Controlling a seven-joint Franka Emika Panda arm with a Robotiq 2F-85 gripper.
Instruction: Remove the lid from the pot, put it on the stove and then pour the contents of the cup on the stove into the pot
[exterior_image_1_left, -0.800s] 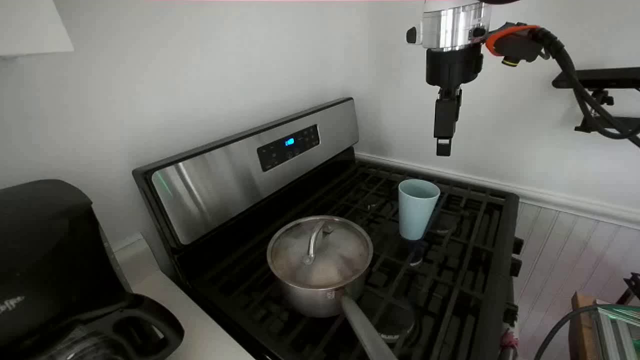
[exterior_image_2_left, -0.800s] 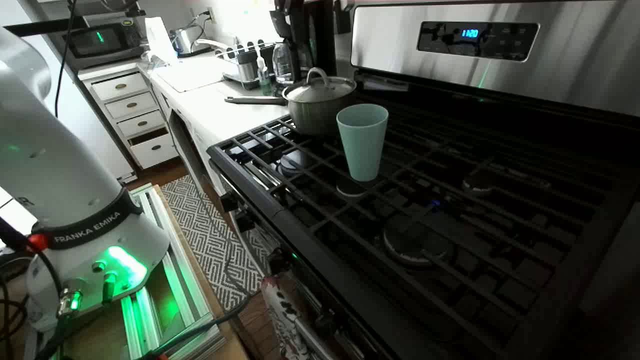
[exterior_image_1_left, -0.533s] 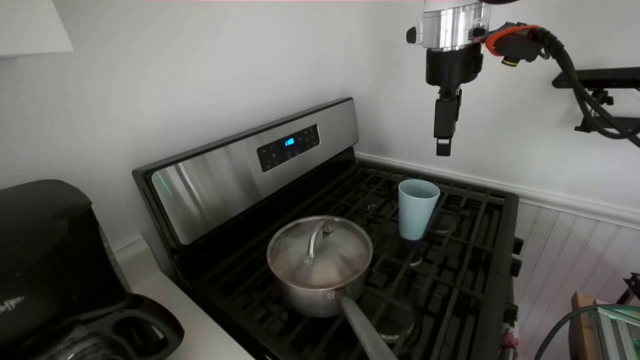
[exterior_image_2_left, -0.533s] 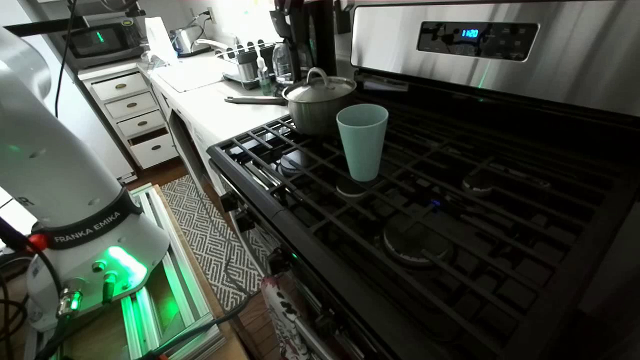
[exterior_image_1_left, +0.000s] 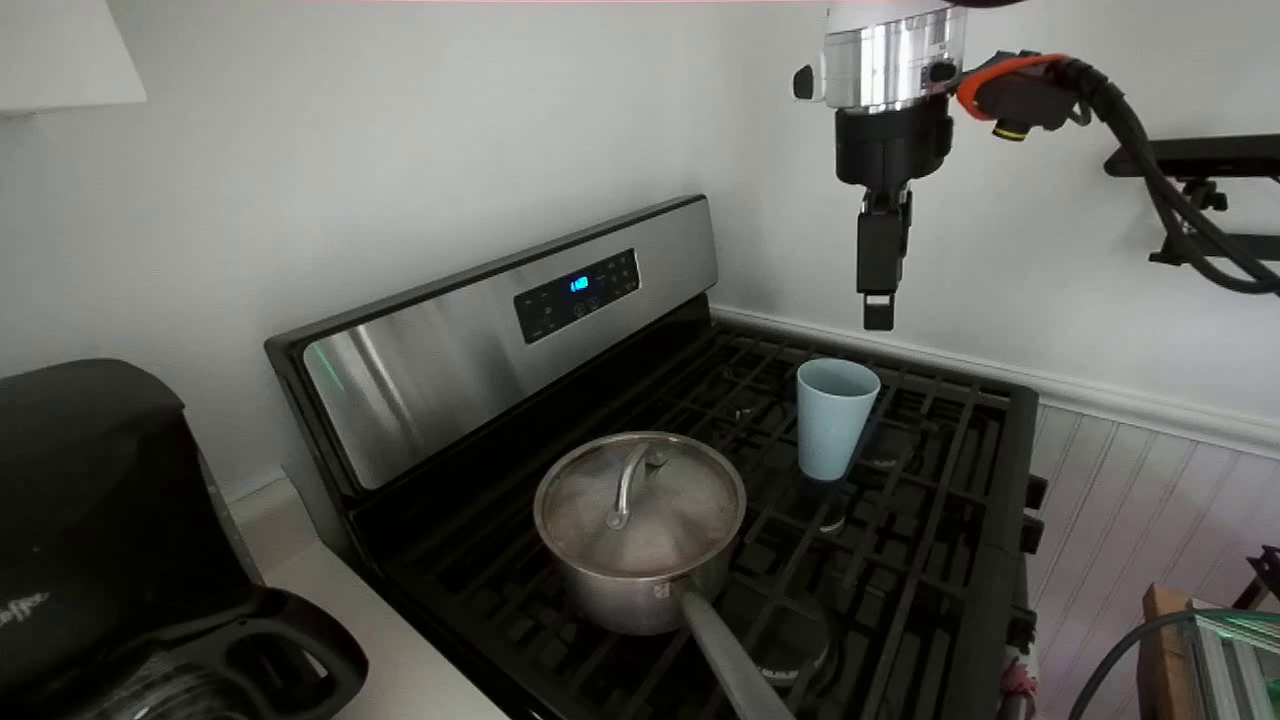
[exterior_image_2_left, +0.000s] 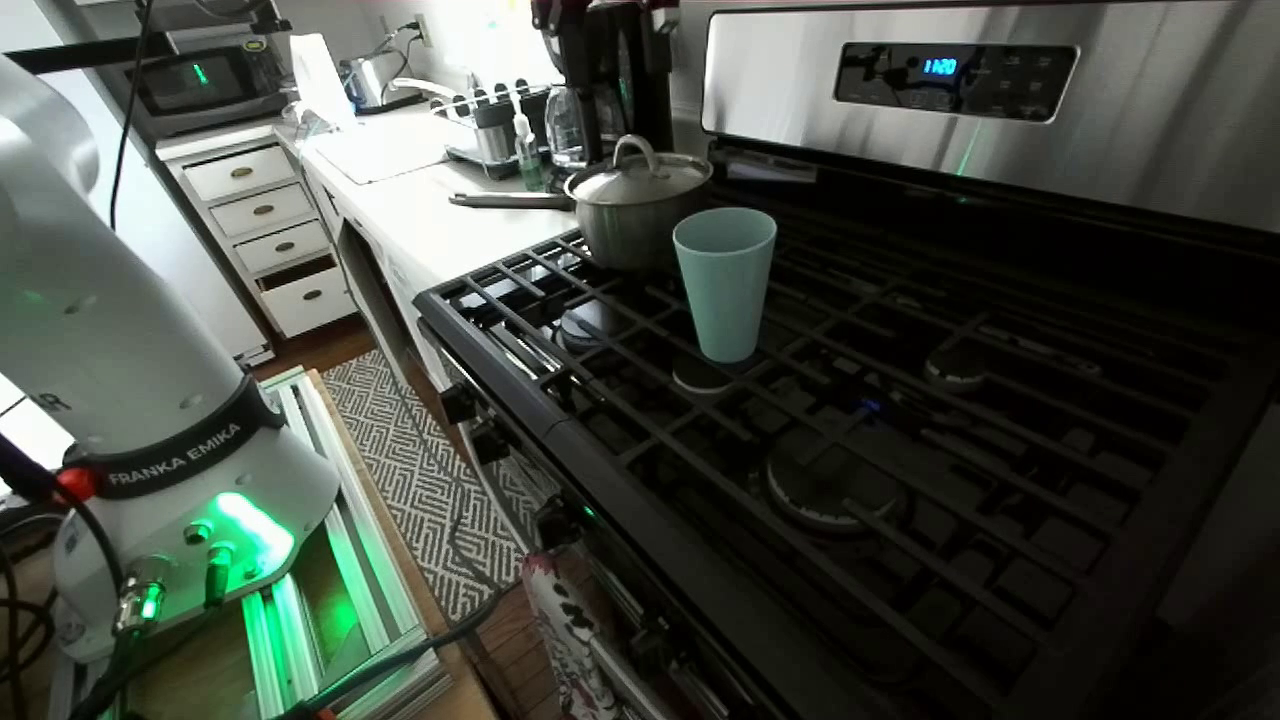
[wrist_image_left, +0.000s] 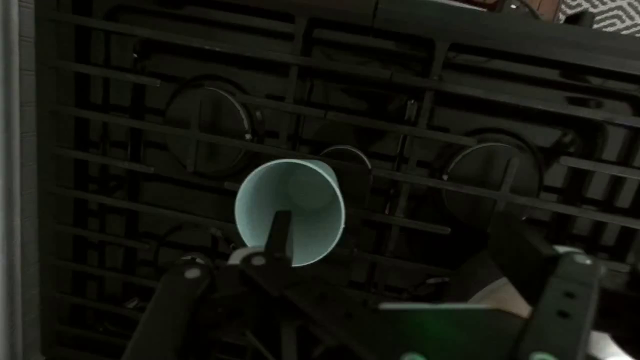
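Black two-fingered gripper (wrist_image_left: 392, 215): jaws spread wide, above the black and stainless steel stove (exterior_image_1_left: 720, 410) | pale light-blue tapered tumbler (exterior_image_1_left: 830, 430): standing upright on the stove | round silver-rimmed lid (exterior_image_1_left: 645, 510): seated on the shiny stainless steel long-handled saucepan (exterior_image_1_left: 632, 605), near the tumbler

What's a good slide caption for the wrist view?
Spread fingers above the stove, one partly covering the view into the light-blue cup.
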